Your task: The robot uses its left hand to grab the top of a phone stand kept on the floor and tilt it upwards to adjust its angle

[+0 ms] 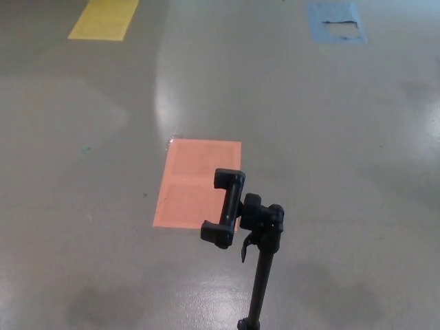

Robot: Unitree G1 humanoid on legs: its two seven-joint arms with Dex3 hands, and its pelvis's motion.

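A black phone stand [261, 275] rises from the bottom edge of the head view, a little right of centre. Its pole runs up to a ball-joint head [263, 216]. An empty black phone clamp [225, 207] is fixed to the left of that head and stands nearly upright, leaning slightly. The stand's base is cut off below the picture. Neither of my hands shows anywhere in this view.
An orange-pink rectangle [198, 182] is marked on the grey floor just behind the clamp. A yellow patch [104, 18] lies far left at the top, and a blue patch [335, 22] far right at the top. Glare streaks the floor [163, 103].
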